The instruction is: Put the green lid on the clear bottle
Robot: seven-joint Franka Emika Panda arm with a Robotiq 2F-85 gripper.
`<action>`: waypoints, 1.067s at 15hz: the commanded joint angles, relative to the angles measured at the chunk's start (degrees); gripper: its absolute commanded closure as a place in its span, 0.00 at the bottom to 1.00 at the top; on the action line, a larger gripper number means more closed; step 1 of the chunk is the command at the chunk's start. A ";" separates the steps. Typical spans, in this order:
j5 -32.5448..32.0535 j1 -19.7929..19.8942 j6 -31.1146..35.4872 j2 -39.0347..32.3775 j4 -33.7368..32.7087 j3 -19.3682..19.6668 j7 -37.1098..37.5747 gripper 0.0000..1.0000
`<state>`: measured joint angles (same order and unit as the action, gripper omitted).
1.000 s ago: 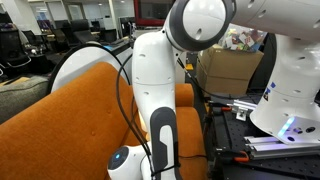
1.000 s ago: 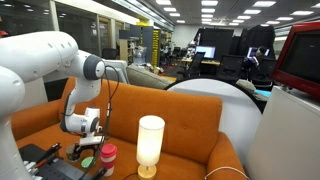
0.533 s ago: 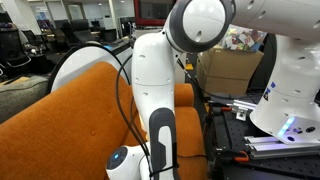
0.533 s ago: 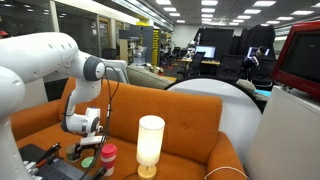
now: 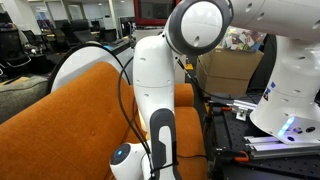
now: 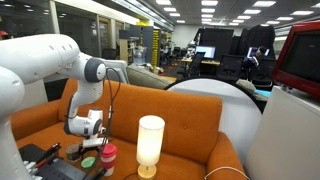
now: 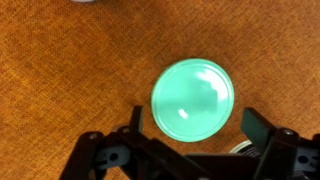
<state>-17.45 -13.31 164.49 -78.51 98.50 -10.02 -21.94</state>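
Observation:
The green lid (image 7: pixel 193 97) is a round, flat disc lying on the orange fabric in the wrist view. My gripper (image 7: pixel 195 122) is open right above it, with one dark finger on each side of the lid and neither touching it. In an exterior view the gripper (image 6: pixel 88 138) hangs low over a small green patch (image 6: pixel 88 161) on the orange seat. A small bottle with a reddish top (image 6: pixel 107 155) stands just beside it. A pale round rim (image 7: pixel 242 151) shows by one finger in the wrist view. I cannot tell whether it is the clear bottle.
A white cylindrical lamp (image 6: pixel 150 142) stands on the orange sofa (image 6: pixel 190 125) close to the gripper. Dark equipment (image 6: pixel 45 160) lies at the seat's edge. The robot's white arm (image 5: pixel 160 75) fills an exterior view and hides the gripper. A cardboard box (image 5: pixel 232 68) stands behind.
The arm has shifted slightly and the gripper sits a little lower over the lid. The lid and bottle have not moved.

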 commanded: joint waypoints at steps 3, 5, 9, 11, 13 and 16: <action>-0.56 -0.09 4.36 -2.47 -0.70 0.90 1.70 0.00; -0.69 -0.61 5.20 -2.87 -0.35 0.69 1.85 0.00; -0.79 -2.74 6.49 -3.07 0.08 0.83 2.68 0.00; -0.57 -4.03 6.39 -3.17 -0.19 1.37 3.67 0.00; -0.38 -4.64 6.24 -3.46 -0.56 1.79 4.56 0.00; -0.07 -3.77 5.69 -4.93 -2.18 1.88 4.88 0.00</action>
<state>-17.45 -17.50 169.48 -81.74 98.14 -8.46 -17.94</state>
